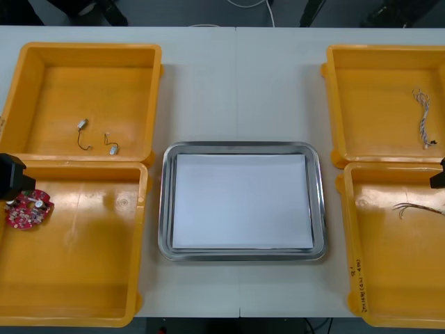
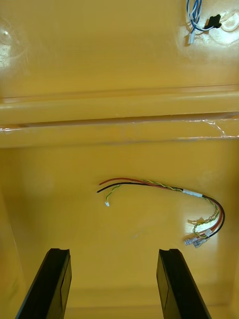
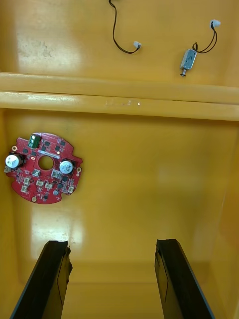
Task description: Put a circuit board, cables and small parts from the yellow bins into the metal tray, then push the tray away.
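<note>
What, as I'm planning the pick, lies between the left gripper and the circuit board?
Nothing visible. The left gripper hangs open over the near left bin; the circuit board lies flat on its bare floor beyond the fingers.

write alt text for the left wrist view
The open left tool hovers over a yellow bin holding a round red circuit board, which lies ahead of one of its fingers. Beyond the rim, the neighbouring bin holds a small metal part and thin black cables.
</note>
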### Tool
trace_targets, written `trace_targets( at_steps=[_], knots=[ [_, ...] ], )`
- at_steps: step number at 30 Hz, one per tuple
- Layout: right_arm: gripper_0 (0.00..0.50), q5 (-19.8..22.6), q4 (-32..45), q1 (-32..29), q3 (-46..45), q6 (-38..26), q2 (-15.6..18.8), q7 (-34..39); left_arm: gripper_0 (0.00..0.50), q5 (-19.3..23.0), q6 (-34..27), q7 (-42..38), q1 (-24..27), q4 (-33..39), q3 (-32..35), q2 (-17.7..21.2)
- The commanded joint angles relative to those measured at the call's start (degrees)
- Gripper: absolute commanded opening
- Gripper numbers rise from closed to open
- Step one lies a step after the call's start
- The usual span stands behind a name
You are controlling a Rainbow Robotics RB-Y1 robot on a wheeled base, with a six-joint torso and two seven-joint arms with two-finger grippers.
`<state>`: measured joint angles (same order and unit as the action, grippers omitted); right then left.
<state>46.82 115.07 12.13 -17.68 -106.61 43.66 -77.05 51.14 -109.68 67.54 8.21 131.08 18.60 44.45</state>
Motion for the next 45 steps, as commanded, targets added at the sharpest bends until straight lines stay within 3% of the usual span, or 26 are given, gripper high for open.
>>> trace_targets(
  at_steps=[1, 45],
  knots=[
    [0.500, 0.47, 1.82, -0.70, -2.10, -0.35, 2.14, 1.28, 0.500, 0.36, -0.32, 4.62, -0.91, 1.63, 1.62, 1.87],
    [0.500, 0.47, 1.82, -0.70, -2.10, -0.35, 2.14, 1.28, 0.500, 0.36, -0.32, 4.62, -0.91, 1.63, 1.62, 1.87]
  ],
)
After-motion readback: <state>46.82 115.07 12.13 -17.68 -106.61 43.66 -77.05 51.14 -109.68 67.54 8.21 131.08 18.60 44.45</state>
